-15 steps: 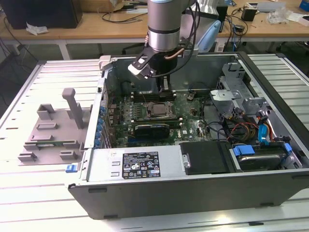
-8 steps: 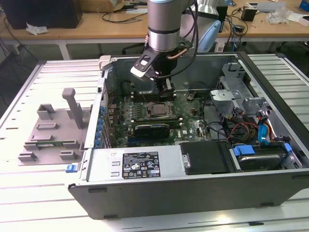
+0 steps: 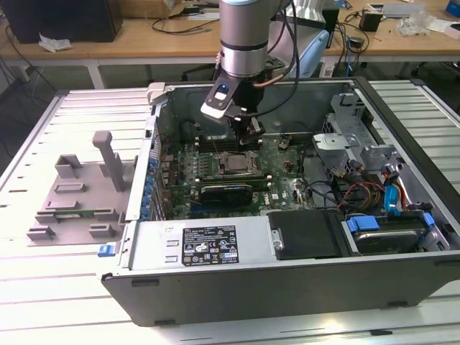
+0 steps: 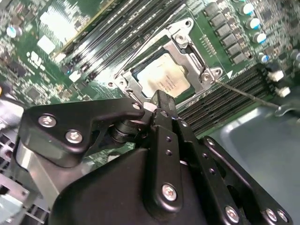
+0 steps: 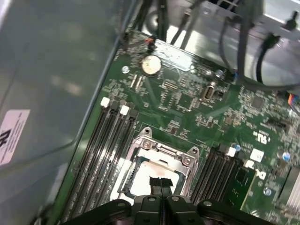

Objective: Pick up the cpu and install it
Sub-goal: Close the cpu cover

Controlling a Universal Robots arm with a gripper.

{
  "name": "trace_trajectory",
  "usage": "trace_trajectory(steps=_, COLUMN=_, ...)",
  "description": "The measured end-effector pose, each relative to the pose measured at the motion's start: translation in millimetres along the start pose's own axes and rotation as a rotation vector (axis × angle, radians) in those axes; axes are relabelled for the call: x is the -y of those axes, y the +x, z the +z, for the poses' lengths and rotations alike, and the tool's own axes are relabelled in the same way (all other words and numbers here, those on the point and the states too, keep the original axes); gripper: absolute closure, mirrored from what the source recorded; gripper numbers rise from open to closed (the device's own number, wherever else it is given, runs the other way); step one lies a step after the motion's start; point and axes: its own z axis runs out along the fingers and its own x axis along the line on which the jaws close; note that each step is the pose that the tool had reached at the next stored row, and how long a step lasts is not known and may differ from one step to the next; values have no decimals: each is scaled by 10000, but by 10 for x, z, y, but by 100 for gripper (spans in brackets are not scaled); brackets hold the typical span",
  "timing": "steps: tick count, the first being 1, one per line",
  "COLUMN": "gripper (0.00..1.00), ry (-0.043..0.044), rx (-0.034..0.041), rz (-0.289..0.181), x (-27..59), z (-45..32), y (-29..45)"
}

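Hovering over the cpu (image 4: 161,77) in its socket (image 4: 185,32), hand (image 4: 159,99) empty.
The hand is hanging with fingers (image 4: 165,117) pressed together, gripping nothing, tips just above the chip's silver top. The cpu is lying flat inside the socket's metal frame on the motherboard (image 5: 187,101), so picking and placing look done; whether it is latched down I cannot tell.

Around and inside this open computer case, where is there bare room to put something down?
Bare slatted table lies on the near side of the case and around the grey fixture on the exterior view's left. Inside it is crowded: the gripper hangs over the cpu in its socket, cables to the exterior view's right.
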Motion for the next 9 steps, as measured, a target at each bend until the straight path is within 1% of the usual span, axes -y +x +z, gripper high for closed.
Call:
trace_trajectory(steps=1, gripper=89, ry=-6, rx=0, rz=-300, x=0, z=0, y=0)
trace_trajectory(steps=3, gripper=89, ry=-14, rx=1, rz=-664, x=0, z=1, y=0)
trace_trajectory(steps=4, gripper=89, ry=-21, rx=1, rz=-1052, x=0, z=1, y=0)
trace_trajectory(steps=5, gripper=89, ry=-26, rx=1, rz=-1313, x=0, z=2, y=0)
trace_trajectory(steps=8, gripper=89, ry=-39, rx=0, rz=-1886, x=0, z=3, y=0)
trace_trajectory(steps=9, gripper=89, ry=-45, rx=0, rz=-2185, x=0, z=4, y=0)
